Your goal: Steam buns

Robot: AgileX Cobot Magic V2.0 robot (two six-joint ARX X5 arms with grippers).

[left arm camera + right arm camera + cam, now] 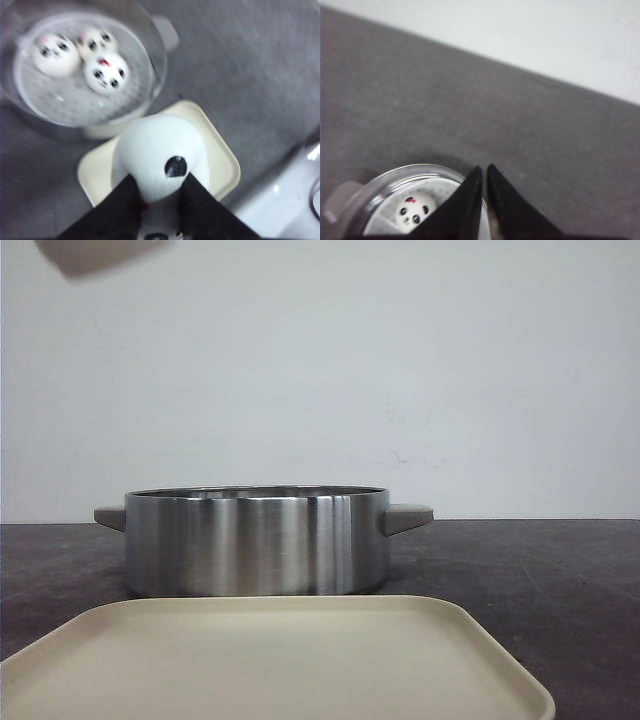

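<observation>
My left gripper [159, 182] is shut on a white panda bun [157, 152] and holds it in the air above the cream tray [222, 165]. Three more panda buns [105, 72] lie on the perforated insert inside the steel pot [155, 65]. In the front view the pot [255, 540] stands behind the tray [270, 660]; its contents are hidden there. My right gripper [484, 170] is shut and empty, above the pot's rim [420, 170]; one bun [415, 210] shows inside the pot.
The pot has grey side handles [405, 517]. The dark table [540, 580] stretches right of the pot. A white surface [290, 200] lies beside the tray in the left wrist view. A blurred grey part [95, 252] shows at the front view's upper left.
</observation>
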